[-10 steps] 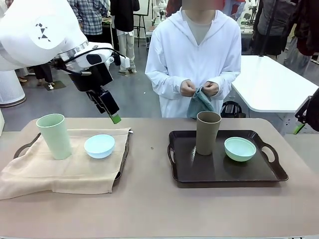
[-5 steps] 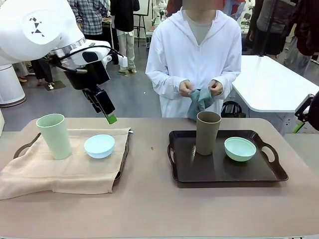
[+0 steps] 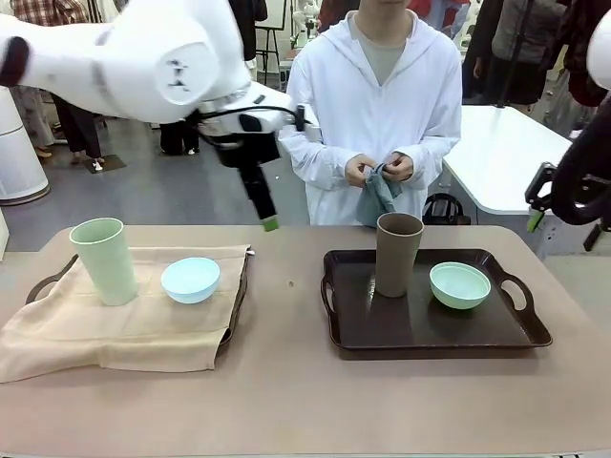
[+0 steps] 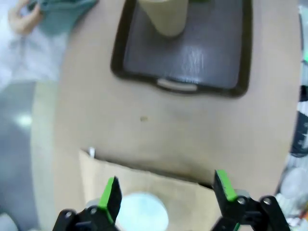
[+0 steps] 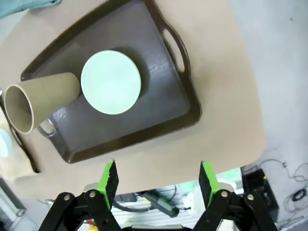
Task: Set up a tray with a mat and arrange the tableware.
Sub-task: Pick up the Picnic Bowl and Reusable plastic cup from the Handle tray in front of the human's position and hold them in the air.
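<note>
A beige mat (image 3: 124, 329) lies over the left tray (image 3: 42, 284), with a pale green cup (image 3: 103, 260) and a light blue bowl (image 3: 190, 280) on it. The dark right tray (image 3: 420, 329) has no mat and carries a brown cup (image 3: 397, 254) and a mint green bowl (image 3: 459, 284). My left gripper (image 3: 267, 218) hangs open and empty high above the middle of the table's depth, between the trays. In its wrist view the left gripper (image 4: 167, 192) is over the mat (image 4: 144, 180) and blue bowl (image 4: 142, 217). My right gripper (image 5: 158, 180) is open, high above the right tray (image 5: 159, 118).
A person in white stands at the far side, both hands on a teal cloth (image 3: 380, 194). The right gripper (image 3: 537, 216) hovers over the table's right side. Bare tabletop (image 3: 286, 382) runs between the trays and along the front. A white table (image 3: 516, 153) stands behind on the right.
My left arm has swung right, from above the blue bowl to over the gap between the trays. The right gripper has come further into the picture. The person keeps working the cloth.
</note>
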Robot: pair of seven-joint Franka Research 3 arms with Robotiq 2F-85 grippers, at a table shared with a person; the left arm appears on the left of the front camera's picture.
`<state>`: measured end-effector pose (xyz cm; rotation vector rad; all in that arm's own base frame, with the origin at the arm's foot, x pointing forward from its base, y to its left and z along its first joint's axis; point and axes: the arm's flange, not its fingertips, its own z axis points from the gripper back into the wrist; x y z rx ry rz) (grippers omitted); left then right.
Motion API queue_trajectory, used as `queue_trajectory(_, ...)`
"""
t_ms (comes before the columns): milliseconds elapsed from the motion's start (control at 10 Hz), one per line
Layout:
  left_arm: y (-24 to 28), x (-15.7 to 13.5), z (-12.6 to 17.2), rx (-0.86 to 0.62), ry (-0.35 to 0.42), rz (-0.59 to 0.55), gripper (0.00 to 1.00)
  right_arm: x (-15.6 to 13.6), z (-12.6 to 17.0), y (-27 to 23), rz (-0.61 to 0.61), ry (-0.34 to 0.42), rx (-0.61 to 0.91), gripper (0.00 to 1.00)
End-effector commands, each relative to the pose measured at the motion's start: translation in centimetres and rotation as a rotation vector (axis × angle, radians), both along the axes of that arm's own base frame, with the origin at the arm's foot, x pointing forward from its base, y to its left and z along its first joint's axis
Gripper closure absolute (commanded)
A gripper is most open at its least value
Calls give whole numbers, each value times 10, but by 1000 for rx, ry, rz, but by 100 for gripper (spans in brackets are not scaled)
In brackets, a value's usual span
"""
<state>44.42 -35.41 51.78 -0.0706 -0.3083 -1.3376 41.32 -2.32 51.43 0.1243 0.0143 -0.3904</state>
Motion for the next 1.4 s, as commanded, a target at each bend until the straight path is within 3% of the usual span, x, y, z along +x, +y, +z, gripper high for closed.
queue_trajectory(0, -20, 27, -10, -79, 6, -147, 0, 28, -6, 12, 33, 64, -108, 13)
queue_trajectory(200, -41, 42, -39, -238, 12, -200, 0, 39, -17, 27, 57, 85, -110, 13)
queue_trajectory(400, -53, 55, -64, -387, 55, -168, 0, 46, -30, 31, 66, 92, -72, 13)
queue_trajectory(500, -54, 59, -71, -432, 42, -112, 0, 46, -34, 29, 63, 85, -45, 13)
queue_trajectory(600, -51, 63, -71, -438, 45, -19, 0, 43, -34, 28, 41, 71, -13, 13)
queue_trajectory(700, -62, 57, -71, -357, 39, -131, 0, 42, -34, 31, 87, 94, -77, 13)
queue_trajectory(1000, -61, 62, -77, -388, 44, -100, 0, 42, -35, 27, 76, 94, -63, 13)
queue_trajectory(1100, -55, 53, -84, -449, -4, -209, 0, 47, -48, 31, 137, 89, -77, 13)
queue_trajectory(1300, -55, 58, -105, -468, 42, -427, 0, 56, -68, 39, 291, 43, -105, 13)
